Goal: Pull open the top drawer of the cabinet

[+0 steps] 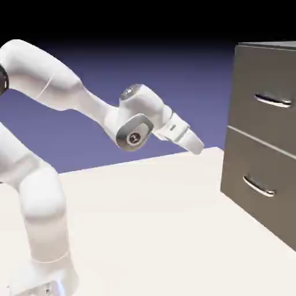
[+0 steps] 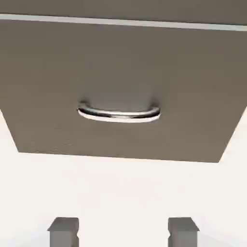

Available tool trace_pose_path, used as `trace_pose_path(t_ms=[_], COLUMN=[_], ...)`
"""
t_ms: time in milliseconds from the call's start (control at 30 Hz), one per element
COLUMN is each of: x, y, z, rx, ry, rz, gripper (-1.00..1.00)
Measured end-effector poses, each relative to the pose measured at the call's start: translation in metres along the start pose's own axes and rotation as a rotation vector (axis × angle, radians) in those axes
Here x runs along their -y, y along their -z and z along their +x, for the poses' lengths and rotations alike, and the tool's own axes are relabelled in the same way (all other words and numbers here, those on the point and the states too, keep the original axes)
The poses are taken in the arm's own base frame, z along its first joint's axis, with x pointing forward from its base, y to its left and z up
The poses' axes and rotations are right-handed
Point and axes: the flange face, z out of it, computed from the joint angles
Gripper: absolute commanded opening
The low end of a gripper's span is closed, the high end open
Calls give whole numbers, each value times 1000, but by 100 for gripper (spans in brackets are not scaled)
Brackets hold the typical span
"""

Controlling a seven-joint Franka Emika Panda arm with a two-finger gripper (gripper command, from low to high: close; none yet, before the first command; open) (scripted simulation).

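Exterior view: the white two-finger gripper [image 1: 196,144] of the white jointed arm [image 1: 63,92] hangs in open air above the pale cream table [image 1: 150,231], well apart from the tall, boxy, dark grey-brown metal-looking cabinet [image 1: 245,87] at the right edge. The top drawer [image 1: 263,75], the upper flat front with a curved silver bar handle [image 1: 273,100], sits flush and shut; the lower drawer [image 1: 254,179] is likewise shut. In the hand view the two grey fingertips [image 2: 63,230] stand wide apart, empty, facing the lower front's handle rather than the upper one. Judgement: nothing accomplished yet; approach, raising to the upper handle, gripping and pulling all remain. No brand, label or writing is legible.
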Motion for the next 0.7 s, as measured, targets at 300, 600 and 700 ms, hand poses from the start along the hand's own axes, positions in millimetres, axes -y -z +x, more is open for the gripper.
trace_pose_path(t_ms=[300, 600, 700], x=[-77, -169, -197], y=[-100, -172, -187], z=[19, 20, 22], rx=[239, 353, 355], ry=[-135, -212, -218], rz=[-139, -275, -313], gripper=[0, 0, 0])
